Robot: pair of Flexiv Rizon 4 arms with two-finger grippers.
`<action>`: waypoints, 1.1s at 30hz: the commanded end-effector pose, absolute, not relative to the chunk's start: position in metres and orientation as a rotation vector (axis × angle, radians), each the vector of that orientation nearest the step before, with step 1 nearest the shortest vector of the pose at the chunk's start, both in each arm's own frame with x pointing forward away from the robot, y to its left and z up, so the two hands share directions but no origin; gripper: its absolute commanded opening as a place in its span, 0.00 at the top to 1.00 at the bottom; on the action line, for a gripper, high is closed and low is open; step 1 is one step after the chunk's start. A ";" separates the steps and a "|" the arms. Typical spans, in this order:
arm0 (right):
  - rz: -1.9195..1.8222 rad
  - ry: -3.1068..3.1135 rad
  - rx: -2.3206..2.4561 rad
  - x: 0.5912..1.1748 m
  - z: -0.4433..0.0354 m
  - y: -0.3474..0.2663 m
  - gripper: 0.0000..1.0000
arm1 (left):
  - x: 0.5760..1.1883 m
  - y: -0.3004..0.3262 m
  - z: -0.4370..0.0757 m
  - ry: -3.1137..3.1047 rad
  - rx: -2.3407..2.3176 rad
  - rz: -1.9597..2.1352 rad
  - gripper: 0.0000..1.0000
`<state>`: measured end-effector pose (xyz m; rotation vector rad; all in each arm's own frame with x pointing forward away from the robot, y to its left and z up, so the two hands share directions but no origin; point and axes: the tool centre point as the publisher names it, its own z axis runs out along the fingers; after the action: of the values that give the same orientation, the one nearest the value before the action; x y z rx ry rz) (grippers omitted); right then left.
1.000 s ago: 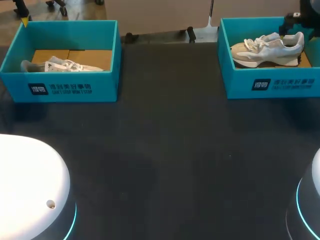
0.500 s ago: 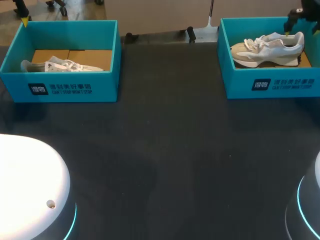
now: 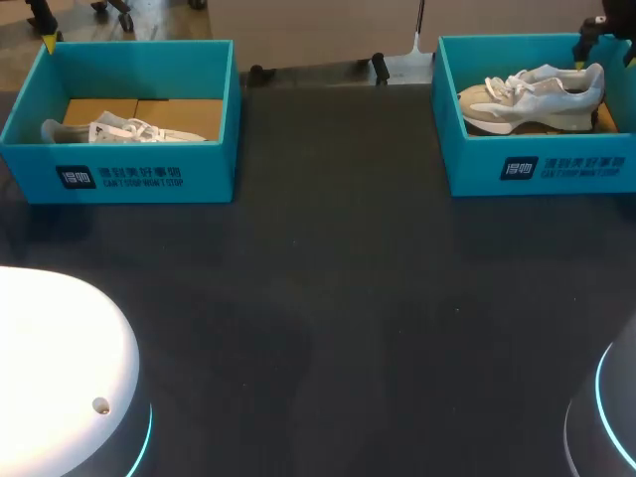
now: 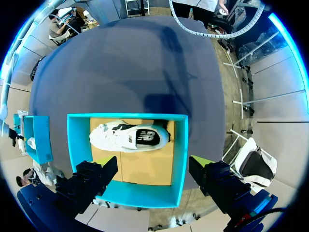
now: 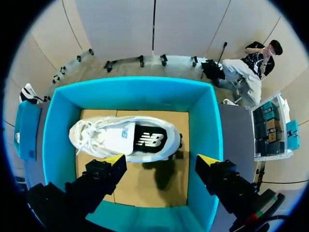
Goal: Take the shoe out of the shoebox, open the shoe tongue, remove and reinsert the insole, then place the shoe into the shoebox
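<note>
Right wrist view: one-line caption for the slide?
Open right gripper hovering above a white shoe standing upright in the teal shoebox.

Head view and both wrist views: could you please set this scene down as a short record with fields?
table: dark surface
left shoebox: teal, open, far left of the table
white sneaker: upright inside the left shoebox
right shoebox: teal, open, far right of the table
grey-and-white sneaker: upright inside the right shoebox
left gripper: open, above the left shoebox, holding nothing
right gripper: open, above the right shoebox, holding nothing
task stage: neither sneaker lifted out yet
</note>
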<state>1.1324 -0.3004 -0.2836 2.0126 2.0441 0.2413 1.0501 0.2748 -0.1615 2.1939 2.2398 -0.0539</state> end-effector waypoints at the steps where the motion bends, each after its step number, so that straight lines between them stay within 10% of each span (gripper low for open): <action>1: 0.090 2.090 2.102 1.154 -0.302 -0.303 0.07 | 1.051 0.275 -0.161 2.240 2.198 -0.054 0.00; 33: -0.144 2.136 2.262 1.176 -0.378 -0.335 0.25 | 1.051 0.275 -0.161 2.240 2.198 -0.054 0.00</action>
<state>1.1657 -0.3329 -0.3685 2.1982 2.0741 -0.0106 1.0501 0.2749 -0.1614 2.1939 2.2398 -0.0539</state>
